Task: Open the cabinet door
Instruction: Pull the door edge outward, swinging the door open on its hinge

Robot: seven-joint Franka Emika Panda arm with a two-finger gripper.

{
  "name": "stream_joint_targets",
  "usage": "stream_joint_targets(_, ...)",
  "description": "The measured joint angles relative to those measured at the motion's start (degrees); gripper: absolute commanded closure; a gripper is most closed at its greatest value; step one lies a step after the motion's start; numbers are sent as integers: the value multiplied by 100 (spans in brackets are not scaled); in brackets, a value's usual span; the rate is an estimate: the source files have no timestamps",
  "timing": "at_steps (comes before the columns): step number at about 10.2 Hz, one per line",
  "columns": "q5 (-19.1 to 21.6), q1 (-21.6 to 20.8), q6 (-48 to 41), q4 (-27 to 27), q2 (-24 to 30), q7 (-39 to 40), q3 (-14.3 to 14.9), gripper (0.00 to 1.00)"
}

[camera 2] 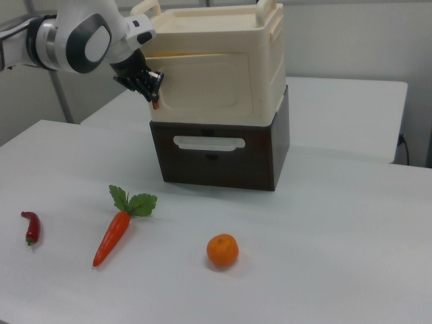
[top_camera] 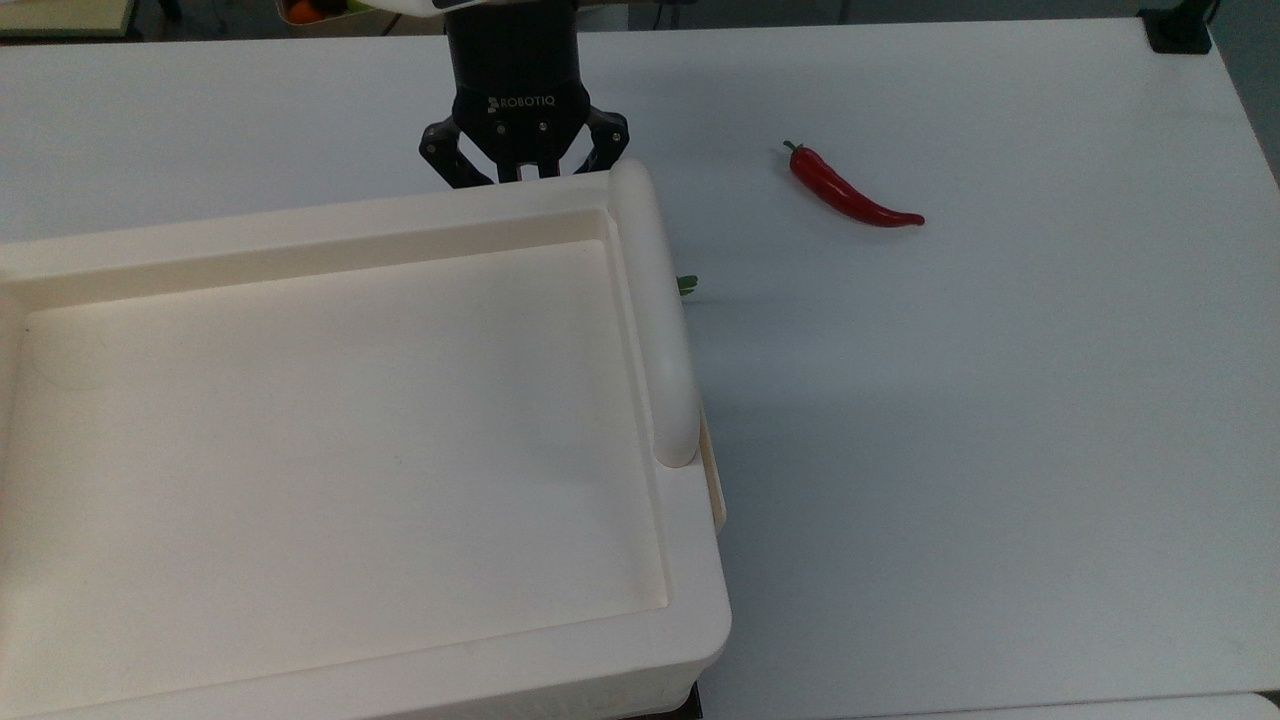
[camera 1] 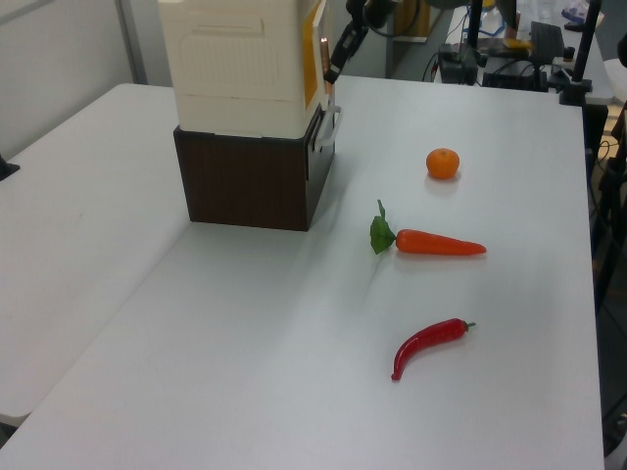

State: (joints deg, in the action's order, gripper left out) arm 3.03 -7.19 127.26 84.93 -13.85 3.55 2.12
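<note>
The cabinet door was the cream panel on the front of the cream cabinet, which sat on a dark brown base with a white handle. In the right view the door stood slightly ajar, with a thin dark gap along its top edge and its free edge at the right view's left. In the left view the door angled a little away from the cabinet body.

The gripper hung at that free edge, its fingers nearly closed and holding it (the top view showed both black fingertips close together behind the cabinet's recessed top). The fingertips touched the door.

On the white table in the right view lay a red chili pepper, a carrot with green leaves and an orange, all well apart from the cabinet.
</note>
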Motion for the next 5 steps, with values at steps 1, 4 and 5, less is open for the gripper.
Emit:
stream_joint_targets(1,0,54,-379,1,107,127,2,41)
stream_joint_targets(4,-1,512,-2284,48,549,500,18,0)
stream_joint_targets(5,-98,651,-2817,84,680,544,21,0)
